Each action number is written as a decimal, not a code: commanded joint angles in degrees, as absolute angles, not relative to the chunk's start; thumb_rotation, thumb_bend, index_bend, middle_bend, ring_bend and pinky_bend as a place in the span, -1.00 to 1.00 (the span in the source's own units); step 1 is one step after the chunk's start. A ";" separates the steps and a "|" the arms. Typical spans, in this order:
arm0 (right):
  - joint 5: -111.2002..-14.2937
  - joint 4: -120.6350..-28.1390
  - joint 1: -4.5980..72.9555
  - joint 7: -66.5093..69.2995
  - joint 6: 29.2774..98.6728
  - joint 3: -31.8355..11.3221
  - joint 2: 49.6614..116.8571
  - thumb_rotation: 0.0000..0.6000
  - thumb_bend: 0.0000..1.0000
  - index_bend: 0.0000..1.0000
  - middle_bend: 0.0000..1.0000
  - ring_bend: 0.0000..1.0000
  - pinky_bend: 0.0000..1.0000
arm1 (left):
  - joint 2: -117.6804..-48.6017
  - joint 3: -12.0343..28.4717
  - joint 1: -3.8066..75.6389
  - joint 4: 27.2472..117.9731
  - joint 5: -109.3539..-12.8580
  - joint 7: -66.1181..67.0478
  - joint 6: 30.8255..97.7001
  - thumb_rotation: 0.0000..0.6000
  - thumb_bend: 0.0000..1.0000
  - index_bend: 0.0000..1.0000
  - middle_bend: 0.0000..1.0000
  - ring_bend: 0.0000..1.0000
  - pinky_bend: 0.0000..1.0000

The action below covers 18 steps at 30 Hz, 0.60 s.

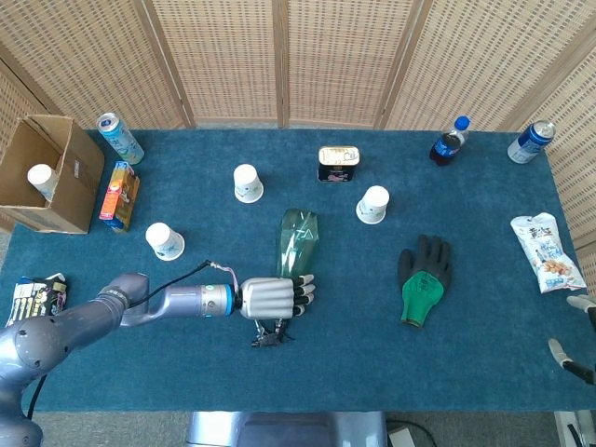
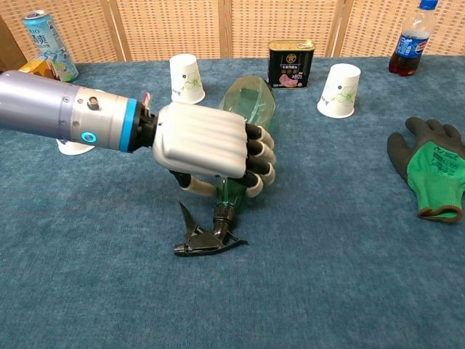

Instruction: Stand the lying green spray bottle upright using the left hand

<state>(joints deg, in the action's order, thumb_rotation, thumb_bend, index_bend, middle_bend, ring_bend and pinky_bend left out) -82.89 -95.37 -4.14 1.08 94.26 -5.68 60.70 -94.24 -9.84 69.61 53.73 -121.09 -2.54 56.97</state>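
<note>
Left hand (image 2: 211,149) closing over lower neck of bottle (image 2: 243,138), fingers (image 2: 258,163) curled on far side, thumb on near side: not yet clamped on it. Bottle lying on table (image 2: 349,240), black trigger head (image 2: 205,236) toward camera, base near tin (image 2: 290,64). Right hand (image 1: 579,335) at table edge, cropped; state unclear.

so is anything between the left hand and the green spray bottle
Nothing visible. The left hand is still closing around the lower neck of the green spray bottle, which lies on the blue table.
</note>
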 commanded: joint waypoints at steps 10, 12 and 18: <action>-82.72 -95.10 -4.64 1.90 94.65 -5.87 60.85 1.00 -0.47 -0.44 -0.42 -0.65 -0.36 | -96.67 -9.87 70.69 50.71 -119.45 -1.84 58.38 1.00 -0.16 0.23 0.10 0.10 0.28; -82.64 -95.03 -4.68 2.06 94.63 -5.91 60.89 1.00 -0.47 -0.44 -0.42 -0.65 -0.36 | -96.91 -9.95 70.76 50.11 -119.29 -1.85 58.71 1.00 -0.16 0.26 0.10 0.10 0.31; -82.88 -94.95 -4.52 2.32 94.41 -6.01 61.17 1.00 -0.47 -0.44 -0.41 -0.65 -0.36 | -96.97 -7.72 70.92 49.05 -117.15 -2.45 62.30 1.00 -0.16 0.27 0.10 0.10 0.32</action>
<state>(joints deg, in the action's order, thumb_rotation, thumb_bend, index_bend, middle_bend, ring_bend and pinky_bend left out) -82.87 -94.94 -4.54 2.30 94.43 -6.00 61.15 -97.12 -8.93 70.90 49.15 -118.12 -2.15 60.88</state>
